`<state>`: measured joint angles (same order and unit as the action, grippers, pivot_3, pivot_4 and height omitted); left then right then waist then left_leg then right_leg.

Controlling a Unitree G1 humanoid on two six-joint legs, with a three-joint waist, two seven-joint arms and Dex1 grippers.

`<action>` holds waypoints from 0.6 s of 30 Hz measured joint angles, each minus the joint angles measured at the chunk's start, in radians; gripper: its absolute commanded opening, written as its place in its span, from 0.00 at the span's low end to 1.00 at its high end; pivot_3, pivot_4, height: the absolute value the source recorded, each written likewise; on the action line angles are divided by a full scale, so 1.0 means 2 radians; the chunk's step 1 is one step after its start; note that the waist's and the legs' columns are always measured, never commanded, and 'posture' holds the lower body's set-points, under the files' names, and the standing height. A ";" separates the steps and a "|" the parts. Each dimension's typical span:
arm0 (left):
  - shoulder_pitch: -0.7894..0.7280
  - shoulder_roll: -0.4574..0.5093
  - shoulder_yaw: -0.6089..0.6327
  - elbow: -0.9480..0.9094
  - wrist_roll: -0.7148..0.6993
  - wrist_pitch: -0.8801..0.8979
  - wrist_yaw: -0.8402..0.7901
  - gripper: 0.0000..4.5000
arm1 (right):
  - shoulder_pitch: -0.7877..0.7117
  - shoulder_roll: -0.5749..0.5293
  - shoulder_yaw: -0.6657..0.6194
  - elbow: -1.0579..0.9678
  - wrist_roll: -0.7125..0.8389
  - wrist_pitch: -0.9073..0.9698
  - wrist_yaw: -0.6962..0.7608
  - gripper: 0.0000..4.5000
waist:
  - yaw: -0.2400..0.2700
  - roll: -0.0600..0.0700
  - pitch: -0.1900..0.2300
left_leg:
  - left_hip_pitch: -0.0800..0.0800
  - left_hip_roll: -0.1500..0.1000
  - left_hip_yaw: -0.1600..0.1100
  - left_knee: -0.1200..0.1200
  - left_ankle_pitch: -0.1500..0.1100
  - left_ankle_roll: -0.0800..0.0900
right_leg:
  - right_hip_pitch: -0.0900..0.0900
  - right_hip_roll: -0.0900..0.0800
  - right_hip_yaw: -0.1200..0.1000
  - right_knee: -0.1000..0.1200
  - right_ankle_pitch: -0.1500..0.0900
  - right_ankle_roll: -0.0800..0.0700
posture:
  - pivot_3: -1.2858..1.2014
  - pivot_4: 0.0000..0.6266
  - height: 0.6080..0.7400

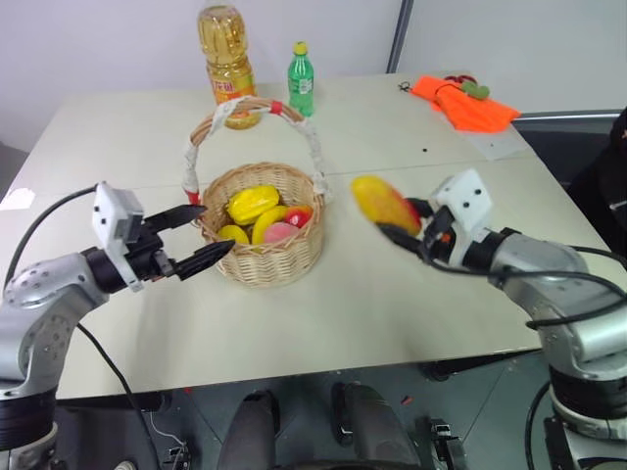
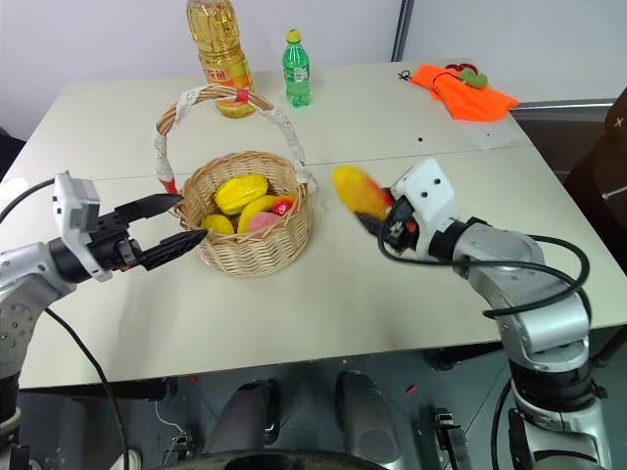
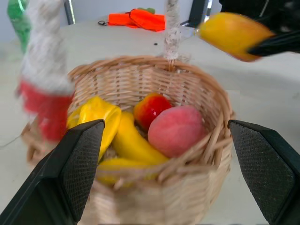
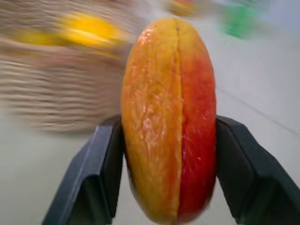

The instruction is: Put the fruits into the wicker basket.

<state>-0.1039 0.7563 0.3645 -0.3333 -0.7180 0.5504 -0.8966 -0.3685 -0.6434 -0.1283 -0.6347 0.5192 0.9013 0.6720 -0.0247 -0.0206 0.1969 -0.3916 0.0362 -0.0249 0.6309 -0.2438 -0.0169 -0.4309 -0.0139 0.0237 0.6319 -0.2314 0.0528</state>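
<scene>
The right claw [image 1: 400,231] grasps the mango [image 1: 385,203], holding it in the air just to the right of the wicker basket [image 1: 263,257]. The peach [image 3: 176,129] lies inside the basket. The left claw [image 1: 201,235] hangs released just left of the basket.

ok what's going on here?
The right gripper is shut on the mango and holds it above the table, to the right of the basket. The peach already lies in the basket among yellow fruit. The left gripper is open, empty, just left of the basket. An oil bottle and a green bottle stand behind.
</scene>
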 measured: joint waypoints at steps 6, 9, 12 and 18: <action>0.018 -0.011 0.008 0.026 0.004 -0.023 -0.009 1.00 | -0.118 0.090 0.099 0.005 0.018 0.034 -0.051 0.60 | -0.008 0.000 0.000 | 0.000 0.001 0.000 0.000 0.000 0.000 | 0.000 0.000 0.000 0.000 0.001 -0.002 | 0.52 0.24 1.00; 0.017 -0.022 0.010 0.028 0.003 -0.027 -0.002 1.00 | -0.170 0.155 0.173 0.063 -0.019 0.056 -0.108 0.60 | -0.009 0.000 0.000 | 0.000 0.001 0.000 0.000 0.000 0.000 | -0.001 0.001 0.000 0.000 0.002 -0.004 | 0.52 0.24 1.00; 0.016 -0.027 0.011 0.026 -0.001 -0.028 0.005 1.00 | -0.197 0.183 0.205 0.134 -0.065 0.058 -0.152 0.60 | -0.006 0.000 0.000 | -0.001 0.001 0.000 0.000 0.000 0.000 | -0.001 0.000 0.000 0.000 0.002 -0.003 | 0.52 0.24 1.00; 0.020 -0.027 0.018 0.013 -0.007 -0.028 0.016 1.00 | -0.209 0.210 0.212 0.183 -0.096 0.023 -0.161 0.99 | -0.007 0.000 0.000 | -0.004 0.000 0.000 0.000 0.000 0.000 | -0.004 0.000 0.000 0.000 0.003 -0.001 | 0.52 0.24 1.00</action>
<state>-0.0634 0.7031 0.3998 -0.3076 -0.7323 0.4945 -0.8650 -0.7855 -0.2243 0.2955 -0.2680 0.3267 0.9471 0.3508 -0.0386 -0.0212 0.1965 -0.3993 0.0369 -0.0249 0.6310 -0.2436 -0.0172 -0.4385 -0.0140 0.0237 0.6327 -0.2256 0.0504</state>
